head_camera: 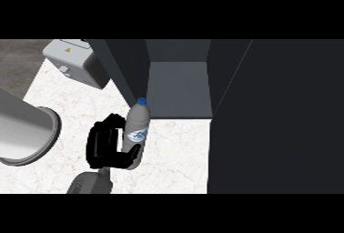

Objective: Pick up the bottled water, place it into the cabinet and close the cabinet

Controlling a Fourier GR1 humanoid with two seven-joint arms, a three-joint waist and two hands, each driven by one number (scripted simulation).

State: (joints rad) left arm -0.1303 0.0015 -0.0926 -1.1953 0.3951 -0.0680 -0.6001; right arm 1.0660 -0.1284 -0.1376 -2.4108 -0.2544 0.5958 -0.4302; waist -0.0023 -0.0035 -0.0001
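The water bottle (136, 125) is clear with a blue cap and a blue label. It is tilted, with its cap pointing toward the open cabinet (178, 91). My left hand (107, 145) is shut on its lower half, fingers to the left and thumb curled under its base. The cap lies at the front left corner of the cabinet's grey shelf, next to the dark left wall. The bottle's body is still over the marble counter (171, 154), outside the cabinet. The cabinet's dark door (275, 118) stands open at the right and fills that side of the view. My right hand does not show.
A big grey cylinder (23, 132) with a round end juts in from the left edge, close to my hand. A light grey box (74, 61) with a warning mark stands at the back left on the counter.
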